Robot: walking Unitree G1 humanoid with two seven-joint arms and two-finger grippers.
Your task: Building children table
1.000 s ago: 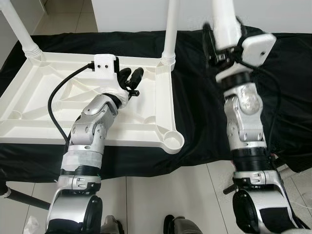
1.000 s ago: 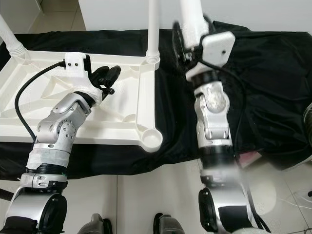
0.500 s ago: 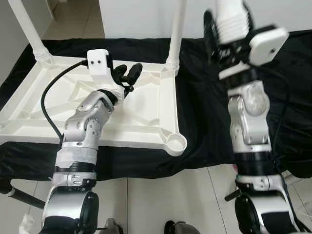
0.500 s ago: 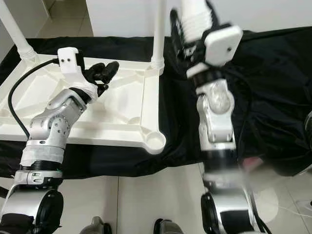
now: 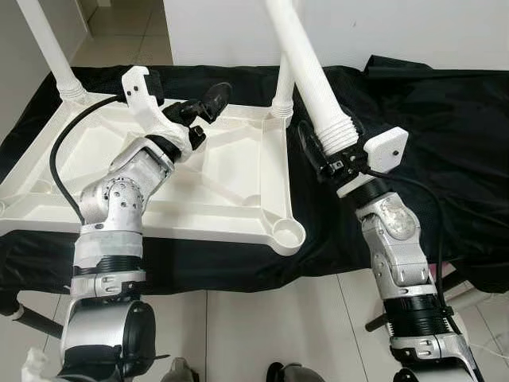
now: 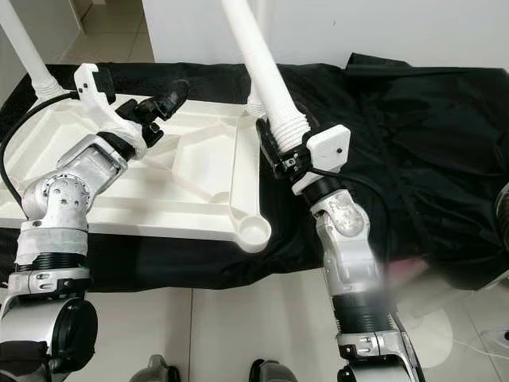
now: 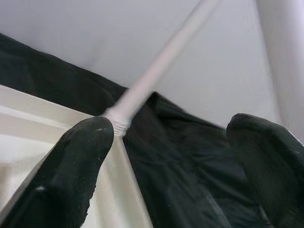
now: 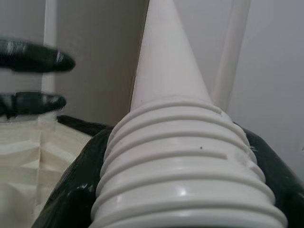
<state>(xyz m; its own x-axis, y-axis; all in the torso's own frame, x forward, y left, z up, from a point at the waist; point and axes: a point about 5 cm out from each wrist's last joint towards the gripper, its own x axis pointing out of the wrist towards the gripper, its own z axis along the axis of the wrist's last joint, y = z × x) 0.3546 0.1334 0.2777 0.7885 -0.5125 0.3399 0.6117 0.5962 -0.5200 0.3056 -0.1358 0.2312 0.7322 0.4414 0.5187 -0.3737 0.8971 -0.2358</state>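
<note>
Gripping the threaded table leg (image 5: 306, 72), right gripper (image 5: 330, 155) brings it down toward the empty corner socket (image 5: 285, 233); left gripper (image 5: 203, 111), fingers apart, steadies the tabletop (image 5: 231, 171).

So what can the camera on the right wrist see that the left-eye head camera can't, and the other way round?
The right wrist view gives a close look at the ridged screw thread at the end of the loose leg, with the black fingers wrapped around it. The left eye view gives the whole scene: the upturned white tabletop on the black cloth, its empty corner socket, two legs already standing in it, and the left gripper raised over it, fingers apart. Both show the loose leg held in the right gripper.
</note>
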